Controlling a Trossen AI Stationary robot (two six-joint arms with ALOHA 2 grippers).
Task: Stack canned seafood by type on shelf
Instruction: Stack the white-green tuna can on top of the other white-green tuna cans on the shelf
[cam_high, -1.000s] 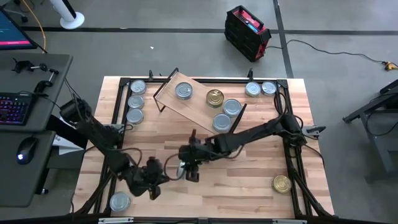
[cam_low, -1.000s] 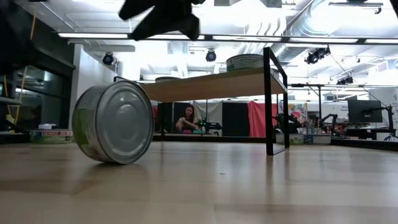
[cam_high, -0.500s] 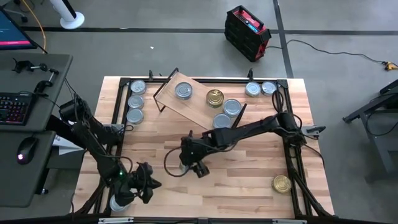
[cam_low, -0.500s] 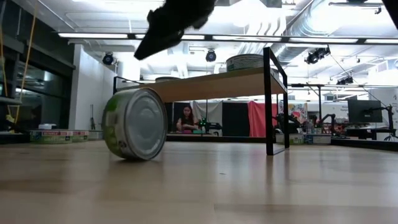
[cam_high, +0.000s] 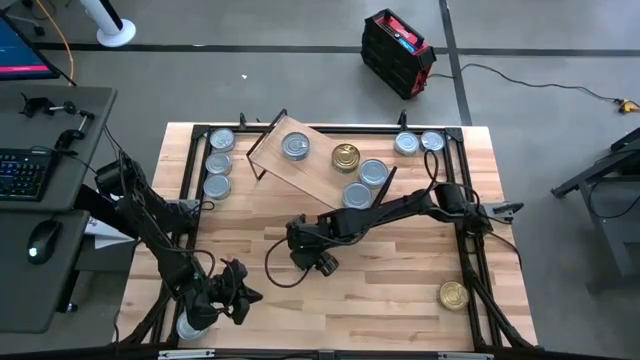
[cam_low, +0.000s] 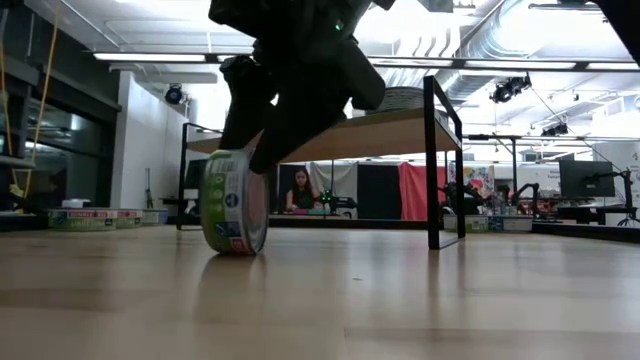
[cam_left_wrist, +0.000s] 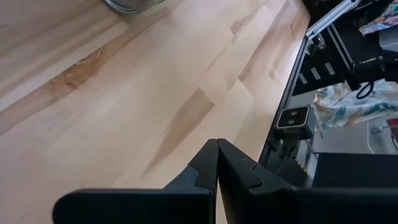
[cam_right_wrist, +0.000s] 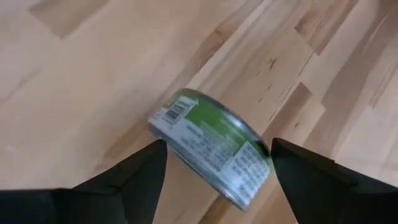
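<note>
A green-labelled tin of canned seafood (cam_right_wrist: 208, 146) stands on its edge on the table (cam_low: 400, 300), with its rim toward the low camera (cam_low: 235, 200). My right gripper (cam_right_wrist: 217, 144) hangs open over it from above, one finger on either side. I see no clear touch. The shelf (cam_high: 318, 172) stands askew at the far middle, with three silver tins and a gold tin (cam_high: 346, 157) on top. My left gripper (cam_left_wrist: 217, 149) is shut and holds nothing. It hovers at the near left (cam_high: 238, 300), beside a silver tin (cam_high: 190, 325).
Three silver tins (cam_high: 218, 163) line the far left and two more (cam_high: 418, 143) sit at the far right. A gold tin (cam_high: 453, 295) rests at the near right. A black frame (cam_high: 195, 180) borders the table. Bare wood lies between the arms.
The green-labelled tin has rolled on its edge across the table and turned about, so it now shows its rim instead of its flat face. My right gripper has rolled its wrist and come down over it. My left gripper has swung toward the near left tin.
</note>
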